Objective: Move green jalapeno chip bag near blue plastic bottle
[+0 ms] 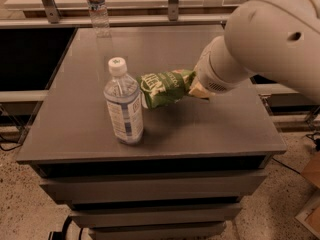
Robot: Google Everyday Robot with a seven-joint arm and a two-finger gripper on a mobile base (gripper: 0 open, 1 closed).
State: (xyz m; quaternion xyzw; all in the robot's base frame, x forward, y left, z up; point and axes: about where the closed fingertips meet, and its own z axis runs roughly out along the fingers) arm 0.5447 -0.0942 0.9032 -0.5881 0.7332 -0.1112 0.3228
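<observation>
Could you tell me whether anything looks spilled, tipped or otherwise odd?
Nothing stands out. The large clear plastic bottle stands upright and capped, the crinkly green chip bag is held beside it by the claw, and the smaller clear bottle stands upright behind.

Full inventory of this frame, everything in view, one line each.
blue plastic bottle: 1, clear with white cap, upright, front-left of table.
green jalapeno chip bag: 1, green, just right of that bottle, held at its right end.
small bottle: 1, clear with dark label, far back left.
table: 1, grey, centre, drawers below.
arm: 1, white, entering from upper right.
end effector: 1, beige, over table centre, shut on the bag.
</observation>
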